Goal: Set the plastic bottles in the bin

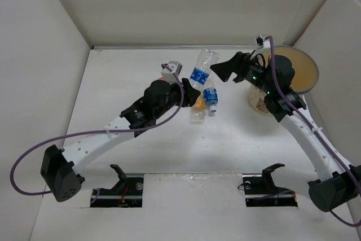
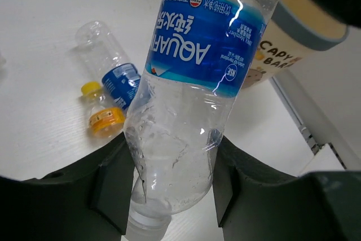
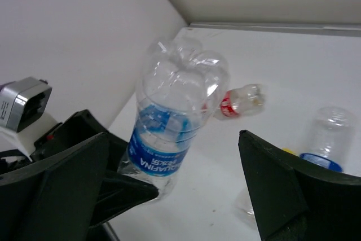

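My left gripper (image 1: 190,90) is shut on a clear bottle with a blue Aquafina label (image 1: 202,69) and holds it above the table, cap end down. In the left wrist view the bottle (image 2: 194,77) sits between both pads (image 2: 113,190), near its neck. My right gripper (image 1: 220,71) is open and empty, just right of that bottle, with the bottle (image 3: 166,134) in front of its wide-open jaws. A small blue-labelled bottle (image 1: 210,99) and an orange-capped one (image 1: 197,110) lie below. A red-labelled bottle (image 3: 240,101) lies farther off. The cream bin (image 1: 299,69) stands at the right.
White walls enclose the table on the left, back and right. The bin's side with lettering (image 2: 276,55) is well to the right of the held bottle. The right arm's forearm (image 1: 304,128) runs along the right side, next to the bin.
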`<state>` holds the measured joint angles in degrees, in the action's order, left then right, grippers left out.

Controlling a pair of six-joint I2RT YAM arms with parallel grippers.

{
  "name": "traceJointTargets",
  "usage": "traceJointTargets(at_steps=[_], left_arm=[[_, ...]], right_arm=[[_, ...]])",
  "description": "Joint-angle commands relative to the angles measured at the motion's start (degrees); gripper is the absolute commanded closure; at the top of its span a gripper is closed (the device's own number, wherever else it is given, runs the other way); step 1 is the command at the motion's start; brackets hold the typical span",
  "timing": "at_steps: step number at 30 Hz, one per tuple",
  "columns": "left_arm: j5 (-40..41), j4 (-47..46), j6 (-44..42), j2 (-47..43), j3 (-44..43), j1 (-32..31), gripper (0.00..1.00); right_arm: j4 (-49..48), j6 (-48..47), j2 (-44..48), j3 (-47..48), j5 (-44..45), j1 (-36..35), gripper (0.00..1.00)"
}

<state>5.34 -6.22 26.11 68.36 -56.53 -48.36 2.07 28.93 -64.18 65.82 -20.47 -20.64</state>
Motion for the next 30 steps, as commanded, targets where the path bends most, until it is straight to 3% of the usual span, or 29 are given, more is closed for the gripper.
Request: traceJointTargets(at_steps=[1, 11, 12, 13, 14, 15, 16, 17, 18, 19, 26, 30], left_arm=[[-3.76, -5.64, -1.41, 0.02, -4.54, 0.19, 1.00], [-10.53, -9.78, -0.36, 1.78, -8.24, 0.19, 1.00], [-11.31, -9.78, -0.36, 2.30, -8.24, 0.19, 1.00], [-11.32, -10.30, 0.17, 2.31, -8.24, 0.19, 1.00], [-11.93, -10.31, 0.17, 2.31, -7.55, 0.19, 0.98], [-11.94, -10.31, 0.17, 2.31, -7.54, 0.19, 0.91], [-11.94, -10.31, 0.17, 2.31, -7.54, 0.19, 0.78], [-11.33, -9.61, 0.17, 2.31, -7.54, 0.19, 0.58], [-9.58, -9.60, -0.44, 2.31, -7.02, 0.19, 0.16], [-8.43, -8.82, -0.44, 2.31, -7.01, 0.19, 0.00], [11.51, 4.46, -2.39, 9.16, -15.61, 1.24, 0.00], [13.99, 14.64, 1.83, 17.85, -23.79, 6.69, 0.00]], right_arm=[[-9.36, 4.20, -0.24, 0.01, -2.31, -4.56, 0.00], [-18.14, 7.11, -7.44, -0.08, 1.83, -7.57, 0.00], [-20.59, 7.89, -7.45, -0.86, 1.84, -7.57, 0.06], [-21.83, 8.59, -8.14, -1.57, 2.45, -7.57, 0.16], [-22.71, 8.60, -8.85, -1.57, 2.45, -6.87, 0.33], [-23.42, 9.30, -8.85, -1.57, 1.93, -6.00, 0.79], [-24.21, 9.91, -8.85, -2.10, 1.92, -5.99, 0.92], [-25.08, 9.92, -8.85, -2.10, 1.92, -5.29, 1.00], [-25.09, 9.92, -8.25, -2.10, 2.79, -4.59, 1.00], [-24.22, 9.22, -8.24, -2.10, 3.32, -3.80, 1.00], [-9.11, 0.35, -4.20, 4.84, 9.22, 9.29, 1.00], [-1.56, -1.67, -2.89, 6.86, 12.01, 17.82, 1.00]])
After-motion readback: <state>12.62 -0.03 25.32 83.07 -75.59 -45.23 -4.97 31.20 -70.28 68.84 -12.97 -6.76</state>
